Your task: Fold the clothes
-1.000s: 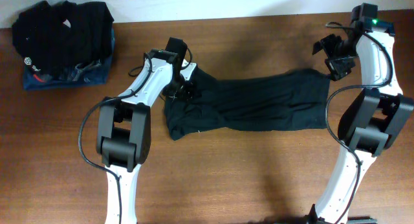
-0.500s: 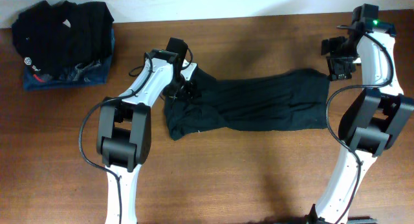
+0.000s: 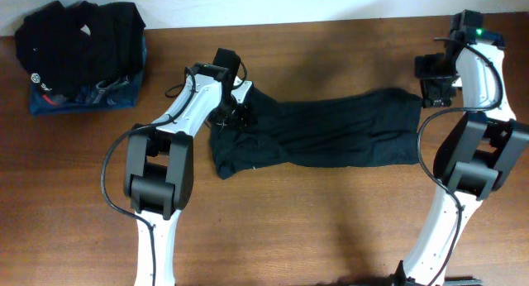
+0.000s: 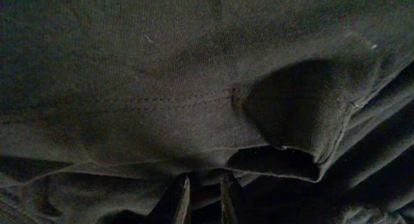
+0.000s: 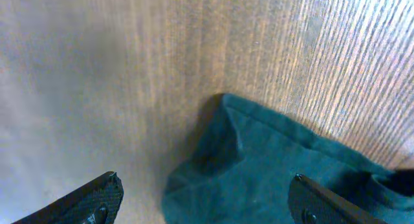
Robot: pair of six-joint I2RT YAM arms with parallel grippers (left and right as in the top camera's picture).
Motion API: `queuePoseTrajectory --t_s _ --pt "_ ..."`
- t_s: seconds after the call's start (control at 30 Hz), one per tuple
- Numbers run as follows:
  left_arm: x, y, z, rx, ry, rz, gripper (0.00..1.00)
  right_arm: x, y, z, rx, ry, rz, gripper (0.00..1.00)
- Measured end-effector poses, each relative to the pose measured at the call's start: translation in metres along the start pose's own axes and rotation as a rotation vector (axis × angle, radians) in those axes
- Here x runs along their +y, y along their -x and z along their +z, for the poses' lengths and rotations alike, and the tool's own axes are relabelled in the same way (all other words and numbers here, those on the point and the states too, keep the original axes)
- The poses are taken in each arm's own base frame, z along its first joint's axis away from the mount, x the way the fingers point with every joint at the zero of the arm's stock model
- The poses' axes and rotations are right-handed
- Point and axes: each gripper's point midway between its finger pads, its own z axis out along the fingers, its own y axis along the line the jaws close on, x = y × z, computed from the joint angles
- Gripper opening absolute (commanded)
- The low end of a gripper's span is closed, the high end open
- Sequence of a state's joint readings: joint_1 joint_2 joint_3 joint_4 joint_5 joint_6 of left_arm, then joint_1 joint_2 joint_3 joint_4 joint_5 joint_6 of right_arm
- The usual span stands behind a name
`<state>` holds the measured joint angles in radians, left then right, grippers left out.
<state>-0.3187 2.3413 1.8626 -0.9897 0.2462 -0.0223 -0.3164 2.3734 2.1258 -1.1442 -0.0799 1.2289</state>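
Presently the left gripper (image 4: 204, 199) has its fingers nearly together, clamped on a bunched fold at the left end of the black garment (image 3: 331, 133). The right gripper (image 5: 207, 201) has its fingers wide apart, holds nothing and hangs over the garment's upper right corner. The garment lies spread lengthwise on the wooden table (image 3: 314, 228) between both arms. A black ribbed garment (image 3: 83, 34) rests on a blue garment (image 3: 74, 102) at the far left corner.
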Motion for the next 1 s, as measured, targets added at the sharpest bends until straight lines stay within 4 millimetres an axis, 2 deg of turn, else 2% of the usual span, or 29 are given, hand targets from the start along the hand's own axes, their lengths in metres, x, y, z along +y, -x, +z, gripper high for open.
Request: queuePoseTrajectory --t_s 0.13,0.2,0.33,0.4,0.57,0.77,0.9,1.0 --pt "0.0 0.0 0.0 0.0 0.0 0.0 0.17 -0.011 -0.004 0.025 0.03 -0.051 0.005 0.87" --pt "0.0 0.0 0.0 0.0 0.0 0.0 0.17 -0.014 -0.005 0.031 0.038 -0.065 0.008 0.86" --pt "0.0 0.0 0.0 0.001 0.0 0.001 0.17 -0.01 -0.004 0.032 0.033 -0.049 0.01 0.59" --pt "-0.001 -0.001 0.0 0.003 0.0 0.0 0.17 -0.01 -0.004 0.032 0.033 -0.047 0.007 0.5" --pt "-0.001 -0.002 0.0 0.007 0.0 0.001 0.17 -0.01 -0.003 0.032 0.032 -0.045 0.004 0.42" --pt "-0.002 -0.002 0.001 0.009 0.0 0.004 0.17 -0.011 -0.004 0.032 0.035 -0.051 -0.01 0.19" --pt "-0.003 -0.002 0.001 0.009 0.0 0.004 0.17 -0.012 -0.004 0.032 0.037 -0.054 -0.025 0.07" --pt "-0.002 -0.002 0.001 0.009 0.0 0.004 0.16 -0.014 -0.005 0.032 0.046 -0.06 -0.033 0.04"
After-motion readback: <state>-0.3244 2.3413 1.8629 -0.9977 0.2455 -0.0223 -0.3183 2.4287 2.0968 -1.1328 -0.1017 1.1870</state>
